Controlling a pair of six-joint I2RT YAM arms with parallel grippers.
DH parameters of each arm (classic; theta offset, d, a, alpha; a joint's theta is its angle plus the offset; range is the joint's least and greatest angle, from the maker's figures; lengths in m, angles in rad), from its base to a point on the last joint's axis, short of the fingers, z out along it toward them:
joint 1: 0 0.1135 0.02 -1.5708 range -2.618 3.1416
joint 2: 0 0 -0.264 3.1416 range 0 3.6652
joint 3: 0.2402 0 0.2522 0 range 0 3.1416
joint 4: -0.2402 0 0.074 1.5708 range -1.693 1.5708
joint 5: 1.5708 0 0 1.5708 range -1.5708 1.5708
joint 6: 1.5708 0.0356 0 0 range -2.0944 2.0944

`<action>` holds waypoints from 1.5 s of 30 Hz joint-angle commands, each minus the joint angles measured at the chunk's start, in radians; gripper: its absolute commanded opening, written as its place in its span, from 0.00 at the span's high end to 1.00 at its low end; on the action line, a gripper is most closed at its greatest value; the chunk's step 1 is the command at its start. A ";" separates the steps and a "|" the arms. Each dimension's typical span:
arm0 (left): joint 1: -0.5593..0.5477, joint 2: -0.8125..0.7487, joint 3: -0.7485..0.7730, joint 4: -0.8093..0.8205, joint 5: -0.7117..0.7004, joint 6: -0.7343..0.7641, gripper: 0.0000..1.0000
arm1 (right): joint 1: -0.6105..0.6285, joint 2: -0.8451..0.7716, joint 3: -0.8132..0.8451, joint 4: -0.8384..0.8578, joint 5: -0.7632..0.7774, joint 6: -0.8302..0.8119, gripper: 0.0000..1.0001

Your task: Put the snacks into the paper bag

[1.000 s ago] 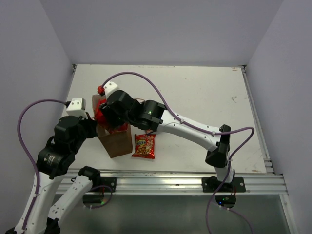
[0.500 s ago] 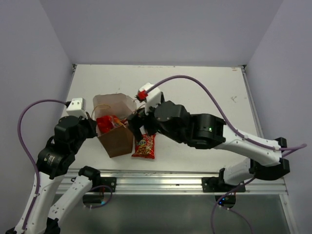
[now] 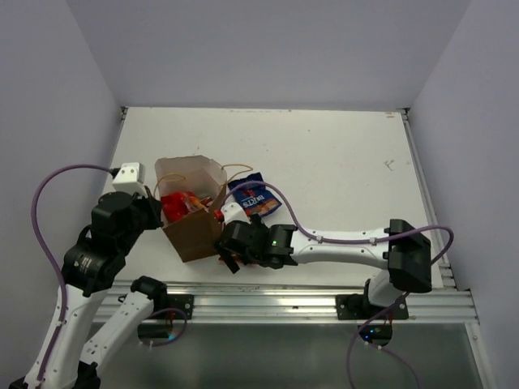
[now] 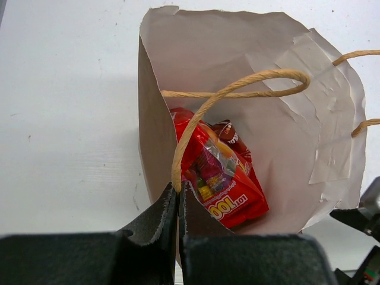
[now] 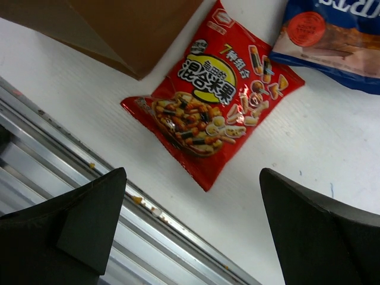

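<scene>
The brown paper bag (image 3: 197, 235) stands open at the near left of the table. My left gripper (image 3: 159, 212) is shut on one twisted paper handle (image 4: 178, 160) at the bag's rim (image 4: 208, 53). Inside lie a red-orange chip bag and a red candy-print packet (image 4: 225, 178). The small red-yellow packet (image 5: 214, 101) lies flat on the table beside the bag's brown wall (image 5: 130, 29). My right gripper (image 5: 193, 172) hangs open just above its near corner, touching nothing. In the top view that gripper (image 3: 230, 256) hides the packet. The blue bag (image 3: 251, 197) lies just behind it (image 5: 338, 35).
The aluminium rail (image 5: 71, 154) along the table's near edge runs right under my right gripper, with crumbs on it (image 5: 136, 200). The other handle (image 3: 237, 170) sticks out from the bag's far side.
My right arm has pulled out of the paper bag and dropped low by the near edge, jaws opened wide. The red packets stay in the bag. The left gripper has not moved.
</scene>
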 commanded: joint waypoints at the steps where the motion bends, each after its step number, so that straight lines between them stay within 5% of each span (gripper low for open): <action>1: -0.002 0.001 0.022 0.020 0.036 0.019 1.00 | -0.006 0.043 -0.022 0.177 -0.018 0.027 0.01; 12: -0.002 -0.017 0.085 -0.066 0.022 0.046 1.00 | -0.056 0.225 -0.129 0.341 -0.072 0.055 0.06; 13: -0.002 -0.016 0.088 -0.074 0.022 0.048 1.00 | -0.066 0.241 -0.130 0.341 -0.072 0.058 0.11; 14: -0.002 -0.016 0.093 -0.077 0.024 0.048 1.00 | -0.066 0.247 -0.130 0.335 -0.069 0.060 0.31; 16: -0.002 -0.016 0.097 -0.080 0.024 0.052 1.00 | -0.066 0.233 -0.134 0.305 -0.033 0.066 0.47; 18: -0.002 -0.022 0.096 -0.080 0.024 0.049 1.00 | -0.061 0.166 -0.149 0.271 0.022 0.070 0.89; 21: -0.002 -0.028 0.075 -0.066 0.032 0.042 1.00 | -0.053 0.030 -0.134 0.145 0.097 0.080 1.00; 27: -0.002 -0.025 0.050 -0.033 0.042 0.036 1.00 | -0.007 -0.167 0.215 -0.192 0.175 -0.014 1.00; 31: -0.002 -0.022 0.045 -0.017 0.044 0.032 1.00 | -0.004 -0.088 0.635 -0.262 0.191 -0.172 0.97; 35: -0.002 -0.022 0.042 -0.014 0.044 0.025 1.00 | -0.006 0.041 0.818 -0.201 0.151 -0.290 0.95; 45: -0.002 -0.037 0.051 -0.023 0.038 0.003 1.00 | -0.036 0.317 0.871 -0.054 -0.048 -0.309 0.95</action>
